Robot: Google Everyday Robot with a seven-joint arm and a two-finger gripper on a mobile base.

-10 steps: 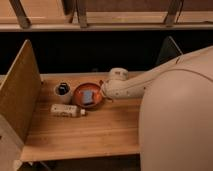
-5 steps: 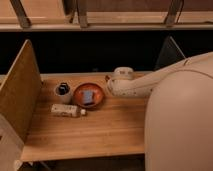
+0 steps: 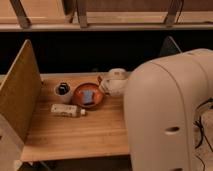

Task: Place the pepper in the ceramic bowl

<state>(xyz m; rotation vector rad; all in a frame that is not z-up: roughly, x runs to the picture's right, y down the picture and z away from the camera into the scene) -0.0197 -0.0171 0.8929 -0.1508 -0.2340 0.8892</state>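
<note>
The ceramic bowl (image 3: 89, 95) is a shallow reddish-brown dish on the wooden table, left of centre. A small blue-grey object (image 3: 89, 96) lies inside it. A slender dark red pepper is in my shut gripper, its tip sticking up. My gripper (image 3: 104, 83) is at the end of the white arm, just right of the bowl's rim and a little behind it, low over the table. The large white arm housing (image 3: 170, 115) fills the right side of the view.
A small white mug (image 3: 62, 91) with a dark interior stands left of the bowl. A white labelled bottle (image 3: 67, 110) lies on its side in front of the mug. A tan panel (image 3: 17, 95) walls the table's left side. A dark gap runs behind the table.
The gripper has moved left and a little down, closer to the bowl's right rim. The bowl, mug and bottle have not moved.
</note>
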